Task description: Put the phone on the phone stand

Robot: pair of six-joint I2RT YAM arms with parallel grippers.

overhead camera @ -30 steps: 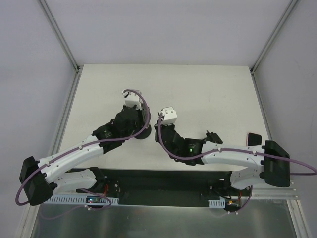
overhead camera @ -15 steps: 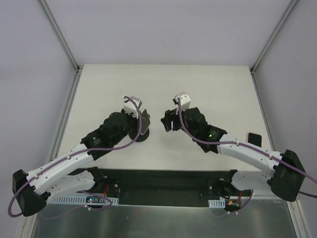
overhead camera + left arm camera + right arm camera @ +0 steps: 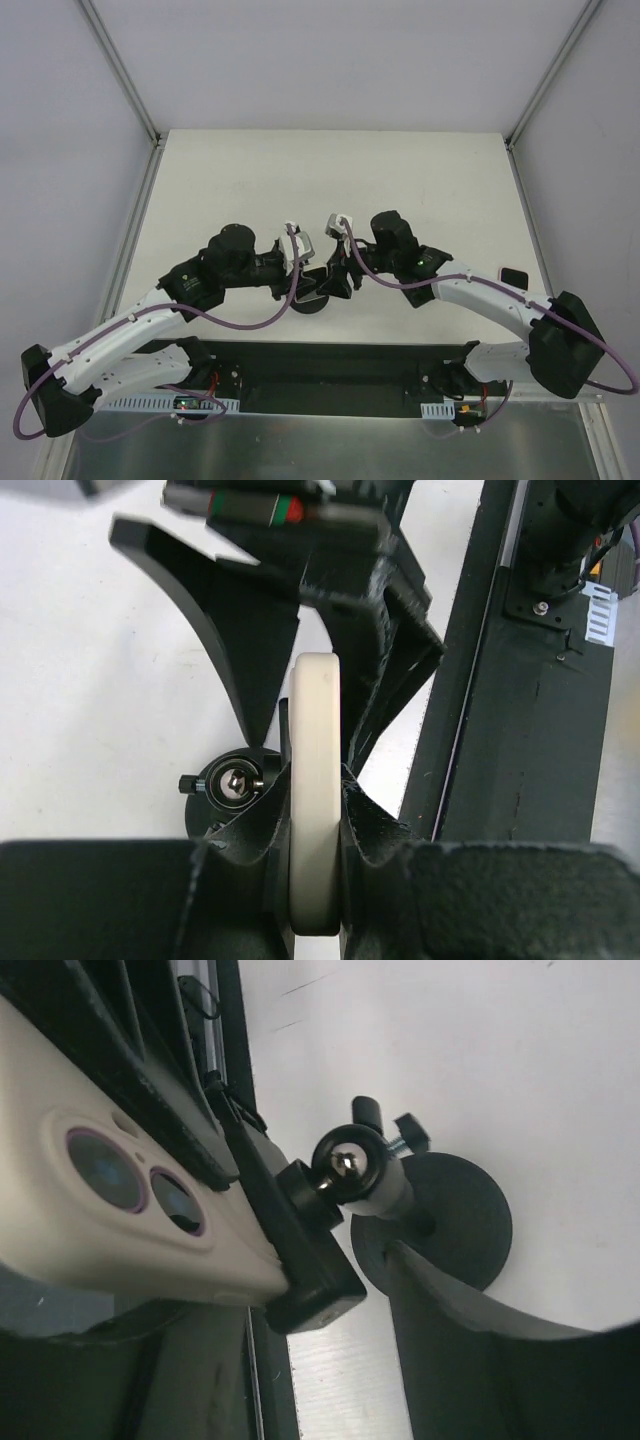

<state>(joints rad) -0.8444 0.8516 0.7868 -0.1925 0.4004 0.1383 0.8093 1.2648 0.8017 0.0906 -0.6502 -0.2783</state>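
The left tool (image 3: 306, 266) is clamped on the cream slab-shaped phone (image 3: 315, 790), held edge-up close beside the black round-based phone stand (image 3: 312, 301) at the middle of the tabletop's (image 3: 200, 180) near edge. The left wrist view shows the right tool (image 3: 333, 281) spread wide, one finger on each side of the phone, not touching it. Only the right wrist view shows the phone's twin camera lenses (image 3: 135, 1185); both wrist views show the stand's shiny ball joint (image 3: 345, 1165).

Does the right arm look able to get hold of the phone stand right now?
Probably yes: the right gripper is open right at the stand, whose ball joint shows unobstructed in its wrist view; the phone sits just beside it.
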